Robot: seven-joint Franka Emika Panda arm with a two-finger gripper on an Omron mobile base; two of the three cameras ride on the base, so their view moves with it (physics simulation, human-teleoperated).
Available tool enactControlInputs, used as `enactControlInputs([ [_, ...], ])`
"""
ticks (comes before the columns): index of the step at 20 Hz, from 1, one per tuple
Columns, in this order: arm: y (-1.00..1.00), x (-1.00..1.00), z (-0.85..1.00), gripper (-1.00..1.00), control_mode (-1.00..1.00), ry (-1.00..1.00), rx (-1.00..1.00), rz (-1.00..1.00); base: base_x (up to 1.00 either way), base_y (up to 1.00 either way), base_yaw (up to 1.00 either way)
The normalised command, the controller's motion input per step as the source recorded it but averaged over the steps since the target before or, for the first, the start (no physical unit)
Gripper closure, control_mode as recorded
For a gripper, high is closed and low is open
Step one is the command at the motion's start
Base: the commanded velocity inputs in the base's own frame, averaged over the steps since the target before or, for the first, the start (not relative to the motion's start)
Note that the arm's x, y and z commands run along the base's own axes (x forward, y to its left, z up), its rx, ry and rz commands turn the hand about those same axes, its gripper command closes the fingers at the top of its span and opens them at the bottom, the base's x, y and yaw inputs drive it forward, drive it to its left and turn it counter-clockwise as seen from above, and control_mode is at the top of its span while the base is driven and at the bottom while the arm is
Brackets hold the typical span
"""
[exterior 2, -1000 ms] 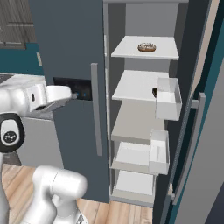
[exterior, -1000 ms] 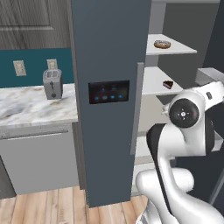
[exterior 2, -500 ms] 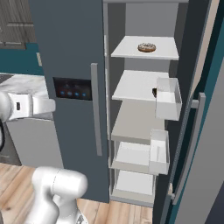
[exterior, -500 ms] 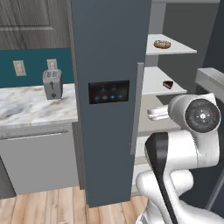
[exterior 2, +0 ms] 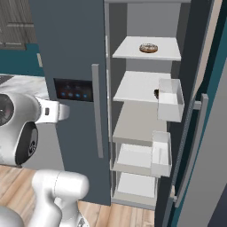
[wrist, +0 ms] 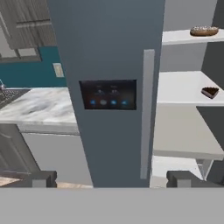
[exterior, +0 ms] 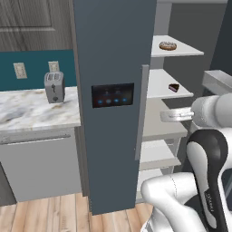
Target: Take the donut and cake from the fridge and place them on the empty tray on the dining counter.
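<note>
Fridge [exterior: 113, 54] tall, slate-blue, right door swung open, left door shut with black panel [exterior: 113, 95] and grey handle [exterior: 142, 111]; pale shelves [exterior 2: 142, 86] exposed. Gripper [wrist: 111, 178] well short of the shelves, facing the shut door, fingertips [wrist: 39, 178] spread wide, nothing between. Both pastries in the fridge, none moved yet, so task judged at its start: reach phase for first pick. Best approach by judgement: swing hand right past the handle, enter level above a shelf, keep clear of door bins [exterior 2: 170, 99] on the open door. Donut [exterior 2: 148, 47] on top shelf, small ring, pale icing with dark specks, lying flat near shelf middle. Cake [exterior: 174, 87] on shelf below, dark wedge, near right edge, partly hidden behind a bin in right base view. Wedge likely easier pinched across its flat sides; donut across the ring.
</note>
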Motion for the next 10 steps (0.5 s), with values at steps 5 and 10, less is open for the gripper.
enactControlInputs([
  [5, -0.04, 0.29, -0.1, -1.0, -1.0, 0.0, 0.02, -0.05, 0.0, 0.0, 0.0],
  [10, -0.16, 0.06, -0.06, -1.0, -1.0, 0.0, 0.0, -0.24, 0.0, 0.0, 0.0],
])
